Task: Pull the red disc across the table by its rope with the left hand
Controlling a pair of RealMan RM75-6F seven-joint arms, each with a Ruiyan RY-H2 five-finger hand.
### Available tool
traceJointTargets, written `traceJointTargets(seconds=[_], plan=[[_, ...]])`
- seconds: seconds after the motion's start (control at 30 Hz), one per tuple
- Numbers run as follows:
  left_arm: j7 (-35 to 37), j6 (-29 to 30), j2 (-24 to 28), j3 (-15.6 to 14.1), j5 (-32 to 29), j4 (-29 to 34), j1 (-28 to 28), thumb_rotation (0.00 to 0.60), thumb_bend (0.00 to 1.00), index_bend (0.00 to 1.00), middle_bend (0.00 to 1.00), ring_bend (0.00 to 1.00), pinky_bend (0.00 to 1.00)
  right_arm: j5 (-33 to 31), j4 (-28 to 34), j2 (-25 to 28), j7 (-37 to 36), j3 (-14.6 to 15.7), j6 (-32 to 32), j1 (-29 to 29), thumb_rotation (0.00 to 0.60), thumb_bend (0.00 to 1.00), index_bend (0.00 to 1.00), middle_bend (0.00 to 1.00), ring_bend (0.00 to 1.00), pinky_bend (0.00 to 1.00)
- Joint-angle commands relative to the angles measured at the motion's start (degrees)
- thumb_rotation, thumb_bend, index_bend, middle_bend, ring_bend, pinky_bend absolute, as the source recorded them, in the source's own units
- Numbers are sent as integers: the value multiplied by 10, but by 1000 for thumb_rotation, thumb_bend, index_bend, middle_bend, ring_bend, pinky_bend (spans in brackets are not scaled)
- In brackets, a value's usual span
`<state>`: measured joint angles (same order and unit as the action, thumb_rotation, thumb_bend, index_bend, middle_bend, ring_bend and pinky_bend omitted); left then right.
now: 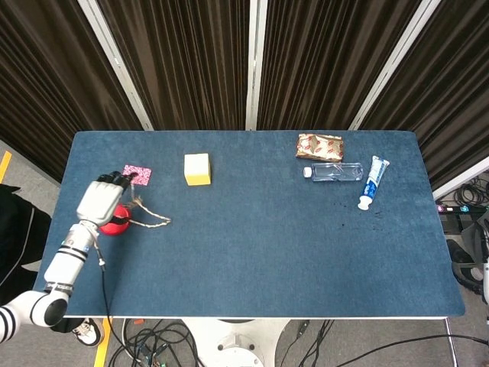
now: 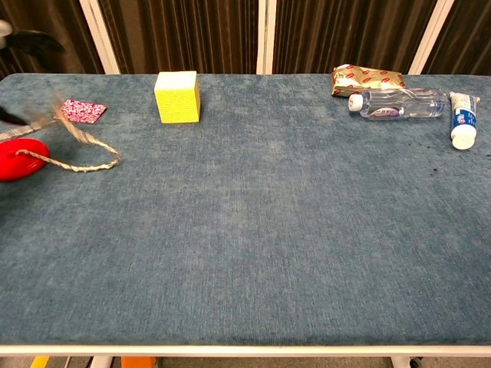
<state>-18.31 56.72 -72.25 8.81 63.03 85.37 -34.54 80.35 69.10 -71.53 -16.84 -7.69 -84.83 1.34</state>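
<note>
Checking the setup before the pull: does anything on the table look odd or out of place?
Only the rope: it lies slack in a loop on the cloth beside the red disc, not stretched out for a pull. The left hand is over the disc. The water bottle and toothpaste tube lie on their sides, unspilled.

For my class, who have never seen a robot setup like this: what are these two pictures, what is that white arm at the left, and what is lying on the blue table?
Both pictures come from the robot's own cameras. The head view looks down from above; the chest view looks across the table from lower down.

The white arm ends in the robot's left hand, shaped like a person's. It is over the red disc and seems to be holding its rope, which loops loosely on the cloth. The right hand is at the far right edge of the head view, off the table.

Also lying there: a pink patterned card, a yellow block, a snack packet, a clear bottle and a toothpaste tube.
</note>
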Motion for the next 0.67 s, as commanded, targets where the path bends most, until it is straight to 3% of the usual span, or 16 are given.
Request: traceJointTargets(seconds=[0.03,0.3,0.5,0.67], plan=[[-15,28,31,-12,-16,24,24,600,41,4,0,0,85,3,3,0,4,1,-1,1,600,219,0,0,0,0],[36,167,67,-46,62,66,117,600,38,4,0,0,90,9,16,4,15,2,-8,1,600,218,0,0,0,0],[88,309,-2,-92,169,3,205,600,34,8,0,0,91,17,23,1,19,6,-12,1,600,217,0,0,0,0],[130,347,-49,-115,205,-61,244,600,20,10,0,0,91,21,22,-5,26,11,-9,3,600,215,0,0,0,0]])
